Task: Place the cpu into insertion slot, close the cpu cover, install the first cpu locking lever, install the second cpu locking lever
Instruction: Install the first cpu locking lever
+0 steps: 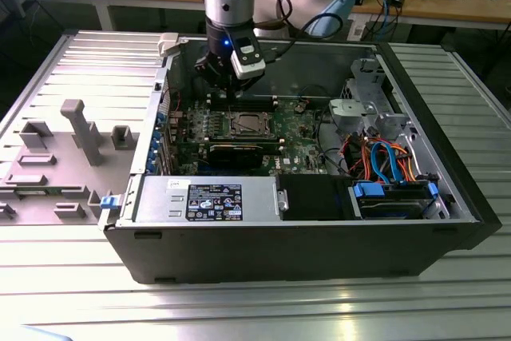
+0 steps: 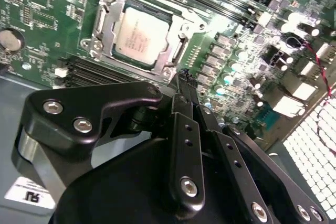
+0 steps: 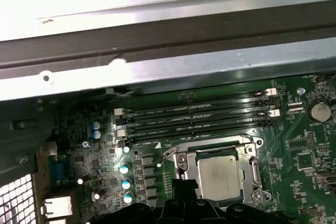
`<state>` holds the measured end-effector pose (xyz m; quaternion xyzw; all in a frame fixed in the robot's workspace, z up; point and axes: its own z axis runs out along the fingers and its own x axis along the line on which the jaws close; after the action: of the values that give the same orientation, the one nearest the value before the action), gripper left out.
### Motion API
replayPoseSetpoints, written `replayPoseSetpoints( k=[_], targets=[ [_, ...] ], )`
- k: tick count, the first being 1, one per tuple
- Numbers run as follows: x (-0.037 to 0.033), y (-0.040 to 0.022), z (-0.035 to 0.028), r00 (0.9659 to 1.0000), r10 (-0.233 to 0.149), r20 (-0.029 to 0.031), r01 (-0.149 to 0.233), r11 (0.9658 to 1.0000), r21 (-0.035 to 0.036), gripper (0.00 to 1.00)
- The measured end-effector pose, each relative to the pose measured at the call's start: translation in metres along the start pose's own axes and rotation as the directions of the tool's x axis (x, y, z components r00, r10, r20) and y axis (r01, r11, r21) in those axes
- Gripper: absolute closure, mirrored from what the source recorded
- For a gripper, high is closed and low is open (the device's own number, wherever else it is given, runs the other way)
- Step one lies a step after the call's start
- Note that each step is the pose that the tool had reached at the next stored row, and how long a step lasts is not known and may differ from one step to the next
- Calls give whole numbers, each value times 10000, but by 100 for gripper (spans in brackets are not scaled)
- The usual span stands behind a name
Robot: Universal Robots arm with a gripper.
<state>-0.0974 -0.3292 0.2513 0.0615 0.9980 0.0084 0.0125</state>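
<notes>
Silver cpu [image 2: 140, 34] seated, just beyond tool [image 2: 185, 80]

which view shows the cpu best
The second wrist view: the cpu sits whole in its socket, silver top plain. In the first wrist view the cpu is partly cut off by the claw. In the exterior view the cpu is distant.

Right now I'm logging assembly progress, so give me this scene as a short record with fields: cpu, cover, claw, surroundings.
cpu: cpu seated in the insertion slot, silver top facing up
cover: cpu cover lies closed around the chip as a metal frame
claw: claw hangs above the board beside the socket, holding nothing; fingers closed
surroundings: long black memory slots run next to the socket on the green motherboard
</notes>
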Motion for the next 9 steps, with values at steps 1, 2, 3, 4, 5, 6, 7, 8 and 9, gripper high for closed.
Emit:
replayPoseSetpoints(
  k=[1,2,3,4,5,6,7,8,9],
  targets=[
    [0,0,0,9997,-258,-6,258,9997,-5,89],
    [3,-1,0,9992,-406,-7,406,9992,-9,89],
    [10,-2,0,9991,-417,-6,417,9991,-11,89],
    [18,-3,-1,9991,-417,-7,417,9991,-10,89],
    [37,-5,-1,9991,-416,-7,416,9991,-14,89],
    [64,-9,-1,9991,-417,-8,417,9991,-14,89],
    [96,-12,-2,9991,-428,-7,428,9991,-15,89],
    [131,-17,-2,9990,-452,-8,452,9990,-16,89],
    [162,-21,-3,9989,-475,-9,475,9989,-16,89]
  ],
)
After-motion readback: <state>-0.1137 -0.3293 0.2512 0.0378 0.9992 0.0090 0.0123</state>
